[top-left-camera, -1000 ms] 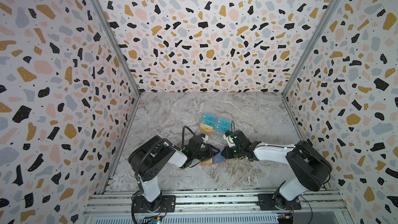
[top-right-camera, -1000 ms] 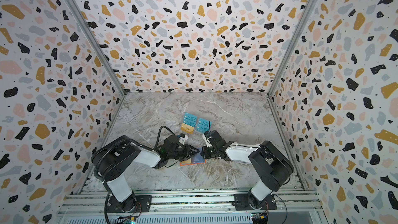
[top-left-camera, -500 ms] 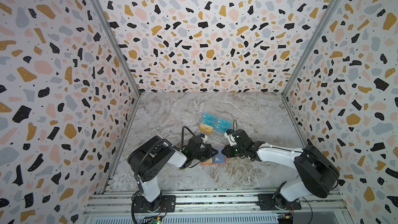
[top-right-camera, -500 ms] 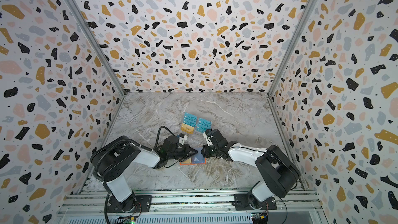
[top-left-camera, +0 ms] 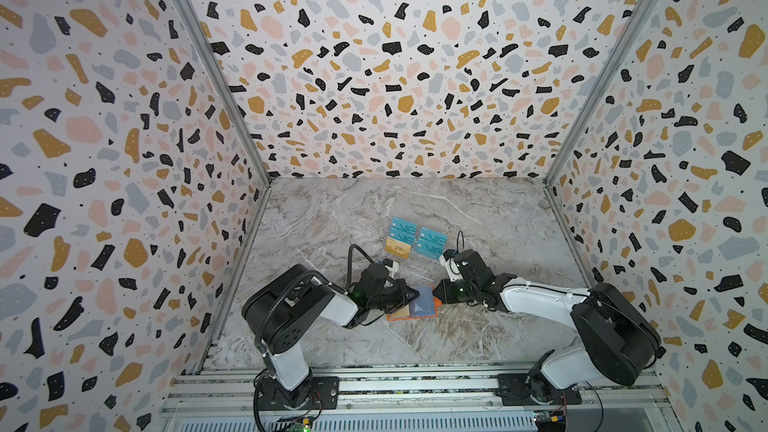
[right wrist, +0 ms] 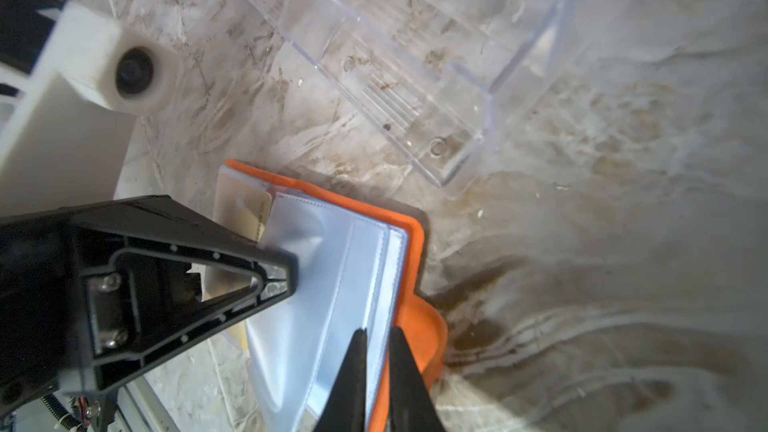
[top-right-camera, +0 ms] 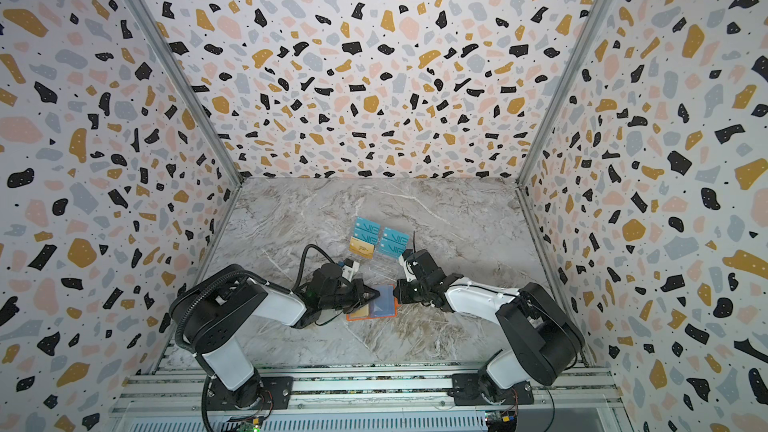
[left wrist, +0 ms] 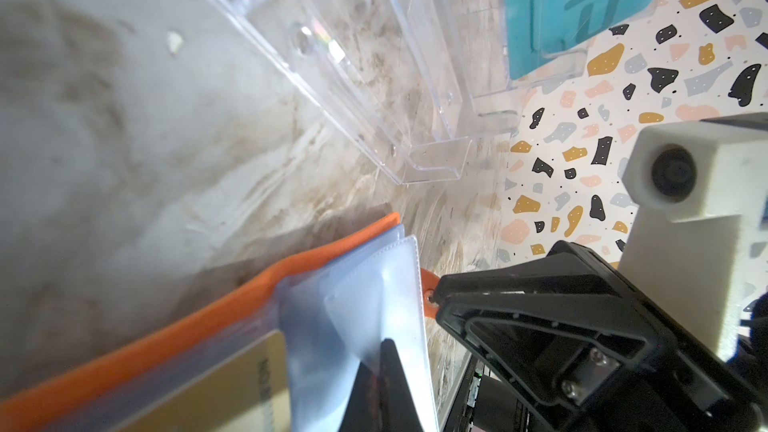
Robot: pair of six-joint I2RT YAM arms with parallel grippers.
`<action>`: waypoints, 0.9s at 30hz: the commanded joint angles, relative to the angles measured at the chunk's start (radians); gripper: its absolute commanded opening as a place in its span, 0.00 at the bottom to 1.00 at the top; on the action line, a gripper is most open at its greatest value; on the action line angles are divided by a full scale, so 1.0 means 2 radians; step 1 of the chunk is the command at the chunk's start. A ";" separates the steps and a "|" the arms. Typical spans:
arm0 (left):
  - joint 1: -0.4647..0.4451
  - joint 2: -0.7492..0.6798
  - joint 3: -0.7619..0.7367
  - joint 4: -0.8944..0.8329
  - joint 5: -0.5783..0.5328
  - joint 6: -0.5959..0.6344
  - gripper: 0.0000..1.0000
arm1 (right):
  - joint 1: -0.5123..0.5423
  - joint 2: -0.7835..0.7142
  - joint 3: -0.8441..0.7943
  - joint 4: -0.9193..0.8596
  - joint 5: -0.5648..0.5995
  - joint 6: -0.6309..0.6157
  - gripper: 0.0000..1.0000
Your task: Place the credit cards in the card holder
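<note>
Closest to the front rail [top-left-camera: 374, 388] the two arm bases stand well apart. Both arms reach inward and meet at the card holder [top-left-camera: 415, 317], which lies open on the marble table [top-left-camera: 478, 338] between them, orange cover down and bluish sleeves up. The left claw [top-left-camera: 415, 293] is closed tight, its tips pinching one bluish sleeve [right wrist: 316, 251], which puckers and lifts at the grip. A tucked gold card [right wrist: 259, 211] sits inside a sleeve on the half of the holder nearer that arm, partly hidden under the claw. From the opposite side the right claw [right wrist: 376, 332] is at the holder's edge — its jaws are nearly together with only a thin gap, straddling the edge of the stacked sleeves just beside the orange snap tab [right wrist: 432, 334]. Just beyond the holder stands a clear acrylic stand [top-left-camera: 419, 270]. Its farther tiers carry the remaining credit cards: teal VIP cards [top-left-camera: 432, 243] in two columns, and one gold credit card [top-left-camera: 397, 248] below the left column. Past the stand the table runs back to the speckled terrazzo wall [top-left-camera: 395, 76].
</note>
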 commanded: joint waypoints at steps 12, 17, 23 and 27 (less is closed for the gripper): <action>0.001 -0.012 -0.009 0.032 0.009 0.001 0.08 | 0.024 0.010 -0.004 0.037 -0.038 -0.003 0.14; 0.001 -0.012 -0.009 0.031 0.013 0.000 0.26 | 0.026 0.021 -0.007 0.058 -0.054 0.008 0.14; 0.000 -0.044 -0.010 -0.001 0.000 -0.003 0.58 | 0.026 0.010 -0.017 0.077 -0.063 0.013 0.14; -0.009 -0.078 0.024 -0.120 -0.023 0.035 0.66 | 0.026 0.009 -0.022 0.093 -0.071 0.017 0.14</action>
